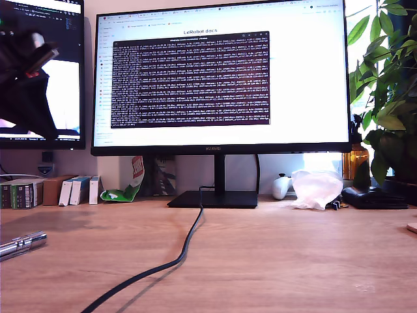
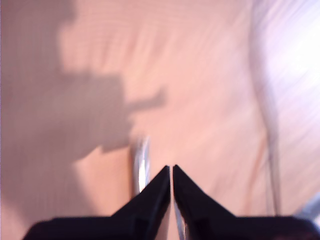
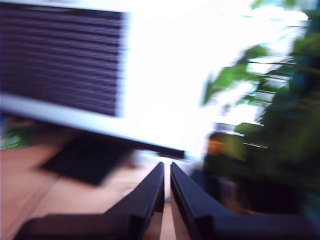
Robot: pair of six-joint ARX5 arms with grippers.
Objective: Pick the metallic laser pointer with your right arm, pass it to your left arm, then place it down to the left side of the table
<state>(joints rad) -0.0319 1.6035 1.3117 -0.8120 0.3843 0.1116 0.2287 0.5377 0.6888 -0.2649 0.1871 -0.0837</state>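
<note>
Exterior view shows us the metallic laser pointer [image 1: 22,244] only in part, lying on the surface [image 1: 280,261] at its edge on that view's left, well apart from the black cable [image 1: 176,261]. An arm [image 1: 26,62] hangs high in that view's upper left corner. First wrist view shows our first pincer [image 2: 171,172] clenched on nothing above the wood, a blurred silver streak just beside its tips. Second wrist view shows our second pincer [image 3: 167,167] clenched and empty, facing the monitor [image 3: 65,65] and plant [image 3: 280,125].
</note>
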